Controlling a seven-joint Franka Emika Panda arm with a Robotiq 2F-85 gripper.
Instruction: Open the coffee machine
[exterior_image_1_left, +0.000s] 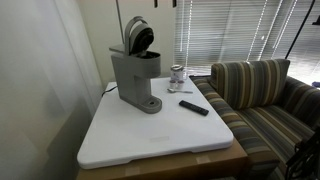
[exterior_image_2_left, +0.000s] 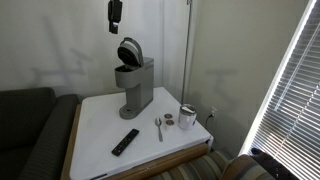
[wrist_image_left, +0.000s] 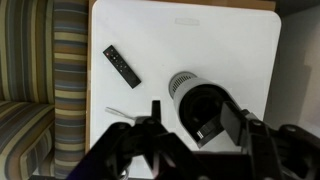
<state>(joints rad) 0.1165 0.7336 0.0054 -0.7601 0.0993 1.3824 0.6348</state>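
Above the white square tabletop (exterior_image_2_left: 95, 120), the black two-finger gripper (exterior_image_2_left: 115, 14) hangs well clear of the tall grey boxy coffee machine (exterior_image_2_left: 136, 82) standing on it. The jaws are spread and hold nothing. The machine's rounded dark-lined lid (exterior_image_1_left: 138, 35) stands tilted up, so the opening step appears complete. The next move calls only for a retreat clear of the lid. A flat black remote (exterior_image_1_left: 194, 107) and a small white container (exterior_image_1_left: 177, 76) lie nearby. A striped sofa (exterior_image_1_left: 255, 90) and window blinds (exterior_image_1_left: 235, 30) border the table.
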